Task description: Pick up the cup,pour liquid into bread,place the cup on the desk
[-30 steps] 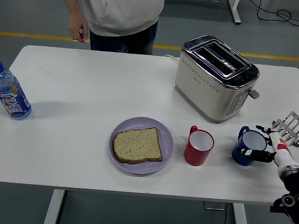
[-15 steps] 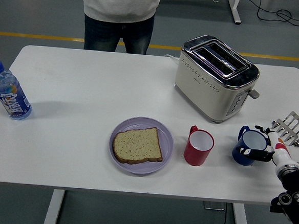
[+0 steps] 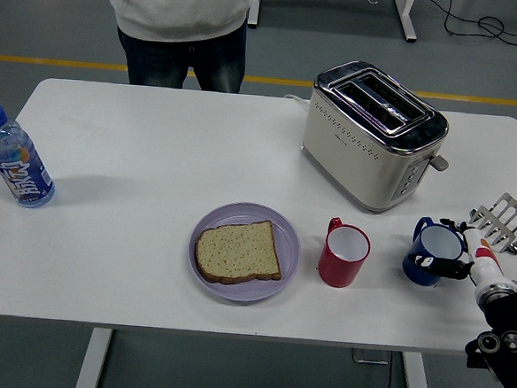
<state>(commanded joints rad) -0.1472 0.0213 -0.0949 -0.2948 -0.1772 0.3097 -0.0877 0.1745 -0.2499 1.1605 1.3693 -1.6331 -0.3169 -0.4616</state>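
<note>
Table [image 3: 154, 160], white, carries everything; a person [image 3: 177, 20] stands at its far side. Next in size, the cream toaster [image 3: 372, 135], then a purple plate [image 3: 285, 227] bearing one bread [image 3: 237, 251] slice. Beside the plate stands a red cup [image 3: 343, 253], upright and empty-looking. Near the right edge, the blue cup [image 3: 432, 253], white inside, sits on the table with the right hand [image 3: 467, 253] fingers curled around it.

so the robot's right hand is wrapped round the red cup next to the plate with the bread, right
Not quite. In the head view the right hand is wrapped round the blue cup, near the table's right edge. The red cup stands untouched beside the plate holding the bread.
</note>
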